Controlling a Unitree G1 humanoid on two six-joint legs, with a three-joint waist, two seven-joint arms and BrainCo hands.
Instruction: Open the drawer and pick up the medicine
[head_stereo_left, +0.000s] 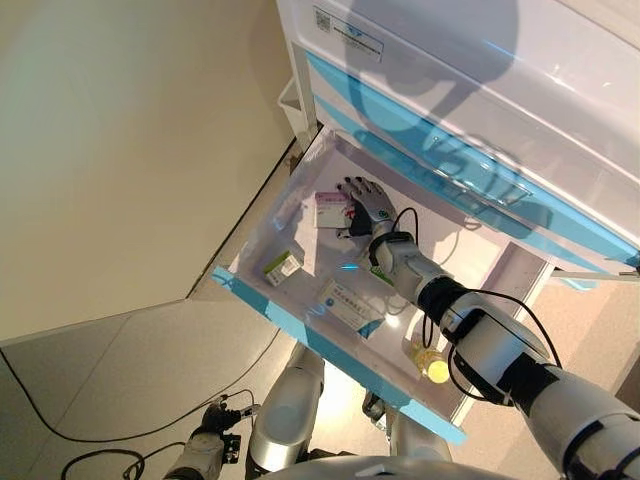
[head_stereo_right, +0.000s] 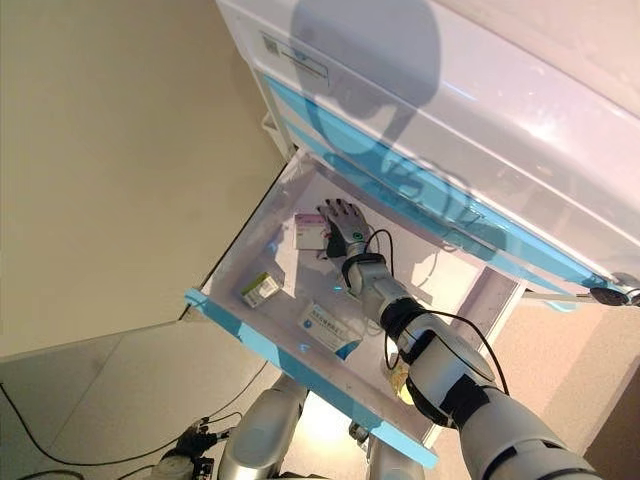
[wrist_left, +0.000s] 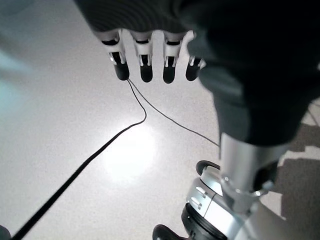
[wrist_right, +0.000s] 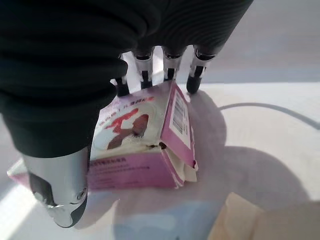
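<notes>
The drawer (head_stereo_left: 300, 330), white with a blue front edge, stands pulled out of the cabinet (head_stereo_left: 450, 70). A pink and white medicine box (head_stereo_left: 330, 210) (wrist_right: 135, 145) lies on its floor near the back, one end flap torn open. My right hand (head_stereo_left: 372, 208) (head_stereo_right: 348, 225) reaches into the drawer and rests over this box. Its fingers (wrist_right: 145, 75) are fairly straight, with their tips at the box's far edge. The thumb (wrist_right: 60, 200) stands by the near corner. My left hand (head_stereo_left: 212, 420) (wrist_left: 145, 65) hangs low beside the floor, relaxed and holding nothing.
The drawer also holds a small green and white box (head_stereo_left: 283, 266), a long blue and white box (head_stereo_left: 350, 305) by the front edge, and a yellow bottle (head_stereo_left: 432, 365) at the right. A white bin (head_stereo_left: 292, 105) hangs on the cabinet's side.
</notes>
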